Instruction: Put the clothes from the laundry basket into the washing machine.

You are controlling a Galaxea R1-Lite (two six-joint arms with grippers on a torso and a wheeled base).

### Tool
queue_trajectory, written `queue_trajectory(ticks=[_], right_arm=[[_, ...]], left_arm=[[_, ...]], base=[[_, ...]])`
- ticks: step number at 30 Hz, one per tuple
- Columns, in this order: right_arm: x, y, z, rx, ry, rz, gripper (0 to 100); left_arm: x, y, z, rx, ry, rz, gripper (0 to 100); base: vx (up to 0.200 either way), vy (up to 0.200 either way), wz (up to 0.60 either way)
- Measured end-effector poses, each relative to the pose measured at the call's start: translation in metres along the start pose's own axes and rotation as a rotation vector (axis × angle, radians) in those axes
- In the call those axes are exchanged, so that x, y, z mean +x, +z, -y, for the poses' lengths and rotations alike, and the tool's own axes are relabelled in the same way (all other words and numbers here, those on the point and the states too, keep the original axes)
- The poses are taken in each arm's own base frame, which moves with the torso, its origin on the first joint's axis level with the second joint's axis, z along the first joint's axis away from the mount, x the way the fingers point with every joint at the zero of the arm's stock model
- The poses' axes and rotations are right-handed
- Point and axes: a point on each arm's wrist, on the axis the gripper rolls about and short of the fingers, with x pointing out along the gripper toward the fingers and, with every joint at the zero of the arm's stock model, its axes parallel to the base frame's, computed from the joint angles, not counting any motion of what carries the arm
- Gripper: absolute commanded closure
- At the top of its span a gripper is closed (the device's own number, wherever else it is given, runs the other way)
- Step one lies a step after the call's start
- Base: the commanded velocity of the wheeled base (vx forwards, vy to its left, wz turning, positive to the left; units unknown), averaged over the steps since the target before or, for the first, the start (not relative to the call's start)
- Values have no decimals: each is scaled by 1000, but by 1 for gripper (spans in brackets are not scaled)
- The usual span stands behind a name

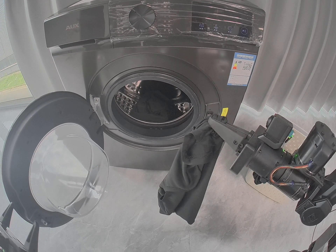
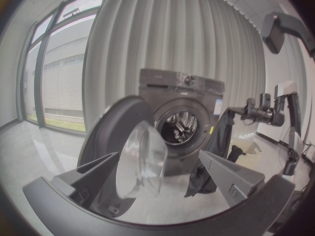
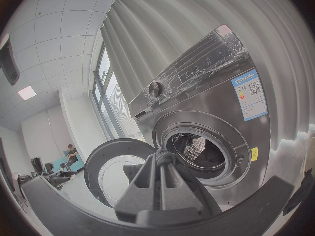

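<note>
My right gripper is shut on a dark garment, holding it just off the right rim of the washing machine's round opening. The garment hangs down in front of the machine's lower right, above the floor. In the right wrist view the cloth bunches around the closed fingertips, facing the drum. More dark clothing lies inside the drum. The pale laundry basket sits on the floor right of the machine, a dark piece draped over its edge. My left gripper is open and holds nothing, low at the left.
The machine's door is swung wide open to the left, its glass bowl bulging toward me. Grey curtains hang behind the machine. The tiled floor spreads out in front.
</note>
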Motion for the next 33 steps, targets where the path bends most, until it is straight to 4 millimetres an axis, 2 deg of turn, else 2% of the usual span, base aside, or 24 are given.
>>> queue_trajectory(ticks=[4,7,12,16,23,33], right_arm=[[7,1,-8,10,8,16,100],[11,0,-12,19,17,23,100],[17,0,-19,46,33,30,100],[22,1,-23,78,46,42,100],[29,7,-26,120,59,71,100],[36,15,-28,151,69,104,100]], left_arm=[[-2,30,3,16,-54,58,0],[5,48,4,31,-97,43,0],[32,73,4,56,-167,-2,0],[65,90,2,65,-223,-40,0],[120,99,6,52,-365,-112,0],[184,90,31,17,-532,-164,0]], base=[[0,0,0],[0,0,0],[0,0,0],[0,0,0],[0,0,0],[0,0,0]])
